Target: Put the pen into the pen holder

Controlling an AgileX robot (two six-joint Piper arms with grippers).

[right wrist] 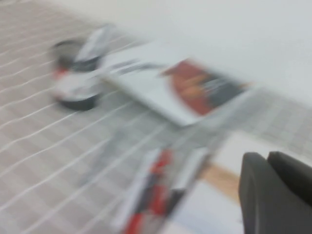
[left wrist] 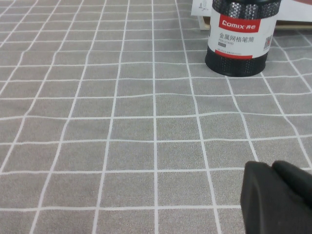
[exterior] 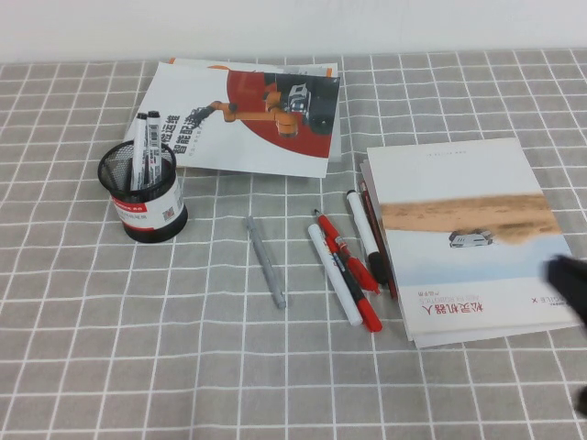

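The pen holder (exterior: 144, 192), a black mesh cup with a red-and-white label, stands at the left with two markers in it. It also shows in the left wrist view (left wrist: 239, 44) and blurred in the right wrist view (right wrist: 73, 83). The pen (exterior: 365, 234), white-barrelled with a black cap, lies flat beside the left edge of a booklet. My right gripper (exterior: 569, 289) is a blurred dark shape over the booklet's right edge, well right of the pen; its fingers (right wrist: 258, 195) are together and empty. My left gripper (left wrist: 273, 168) is shut and empty, low over the cloth, short of the holder.
A slim grey pen (exterior: 266, 262), a longer white marker (exterior: 332, 273) and red pens (exterior: 353, 268) lie between holder and pen. A booklet (exterior: 468, 234) lies at the right, a brochure (exterior: 248, 115) at the back. A grey checked cloth (exterior: 138, 348) covers the table.
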